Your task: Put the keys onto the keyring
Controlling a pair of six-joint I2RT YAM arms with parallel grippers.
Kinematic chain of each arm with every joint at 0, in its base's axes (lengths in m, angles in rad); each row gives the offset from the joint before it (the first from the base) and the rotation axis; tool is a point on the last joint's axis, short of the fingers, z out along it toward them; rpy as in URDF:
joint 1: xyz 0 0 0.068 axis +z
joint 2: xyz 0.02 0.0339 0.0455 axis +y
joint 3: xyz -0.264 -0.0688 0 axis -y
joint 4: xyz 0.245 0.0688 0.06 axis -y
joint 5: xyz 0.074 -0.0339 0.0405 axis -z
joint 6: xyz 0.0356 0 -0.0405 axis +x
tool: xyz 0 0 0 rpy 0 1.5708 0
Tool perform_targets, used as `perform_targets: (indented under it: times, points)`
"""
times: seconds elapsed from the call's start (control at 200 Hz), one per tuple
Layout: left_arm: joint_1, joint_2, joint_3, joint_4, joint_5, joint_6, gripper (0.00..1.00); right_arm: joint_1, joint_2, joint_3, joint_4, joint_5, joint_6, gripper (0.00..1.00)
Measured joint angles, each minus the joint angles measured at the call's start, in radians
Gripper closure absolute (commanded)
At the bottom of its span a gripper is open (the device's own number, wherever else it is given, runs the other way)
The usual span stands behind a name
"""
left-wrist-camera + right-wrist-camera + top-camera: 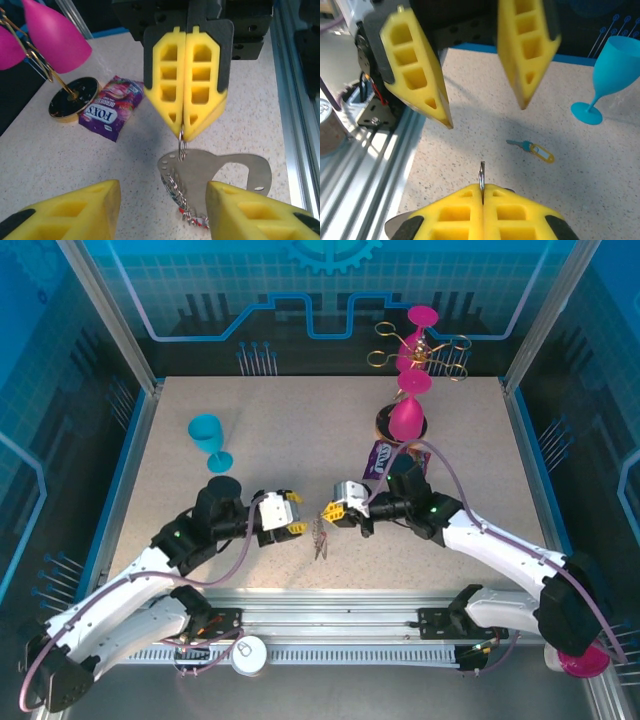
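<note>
**Right arm's got the keyring, left one is half open**

Far left on the speckled surface [300, 430] there's a blue goblet [210, 440] standing upright, well away from the action.

Next is the left end effector [292, 513]. Its yellow fingers [75, 212] are about half open with nothing gripped between them, and it points straight at the other arm.

In the right wrist view you can spot a key [532, 148] with a yellow tag lying flat on the surface, off on its own on the goblet side of the left end effector.

In the middle is the keyring [220, 175], a flat grey carabiner-shaped loop dangling between the two arms. A cluster of small rings [175, 190] runs down one edge, with something red at the bottom. Can't tell if its lower end touches the surface.

The right end effector [184, 127] has its pads pressed fully together, pinching a small silver ring [182, 145] at the top of the keyring.

Further right and back, a purple Fox's packet [110, 107] lies just beside the round black base [74, 97] of a gold wire rack [420, 350] that carries pink goblets [408, 415].
</note>
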Motion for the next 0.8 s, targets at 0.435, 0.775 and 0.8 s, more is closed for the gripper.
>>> perform_targets:
  times: [0.435, 0.775, 0.8]
  points:
    - [0.0, 0.024, -0.158, 0.391, 0.126, -0.349, 0.68, -0.043, -0.023, -0.032, 0.24, -0.198, 0.199, 1.0]
    - [0.0, 0.087, -0.171, 0.549, 0.192, -0.421, 0.71, -0.042, -0.005, -0.032, 0.265, -0.215, 0.216, 1.0]
    - [0.0, 0.09, -0.172, 0.556, 0.193, -0.426, 0.71, -0.04, -0.004, -0.032, 0.265, -0.215, 0.216, 1.0]
